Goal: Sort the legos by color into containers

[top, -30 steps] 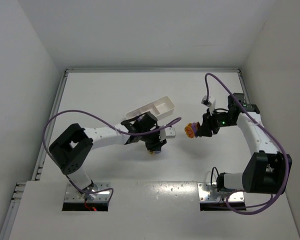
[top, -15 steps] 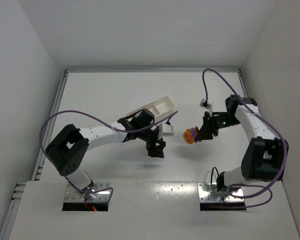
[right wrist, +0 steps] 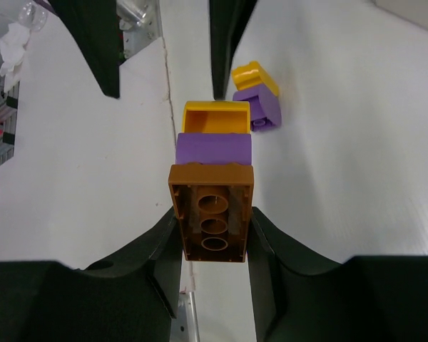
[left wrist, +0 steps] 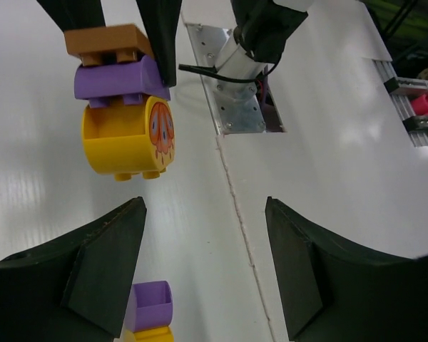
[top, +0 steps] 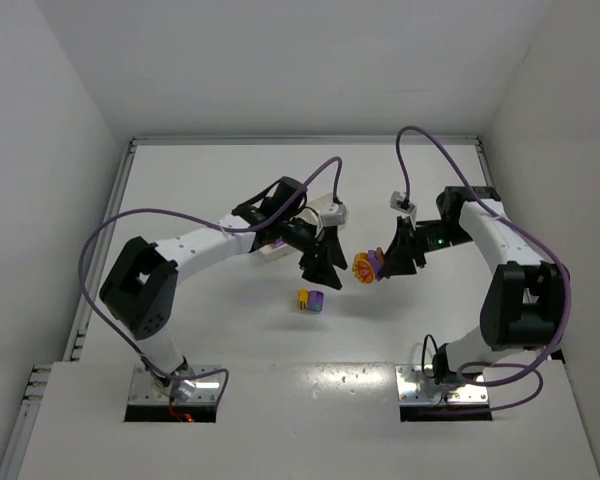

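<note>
Stack: orange, purple and yellow bricks (right wrist: 214,185) joined as one, gripped at the orange end by the right jaws, between the two arms.
Loose pair: purple-and-yellow bricks (top: 311,300) lie on the counter (top: 230,180), near the stack.
Left jaws: spread wide, empty, facing the stack.
Progress: we judge sorting barely begun; both clusters need splitting and binning.
Hidden: the tray (top: 271,251) sits mostly under the left arm; we cannot read its compartments.

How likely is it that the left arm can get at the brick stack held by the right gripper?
Probably yes. The left gripper is open and faces the stack across a clear gap; the right gripper clamps only the orange end, leaving the yellow end free.
</note>
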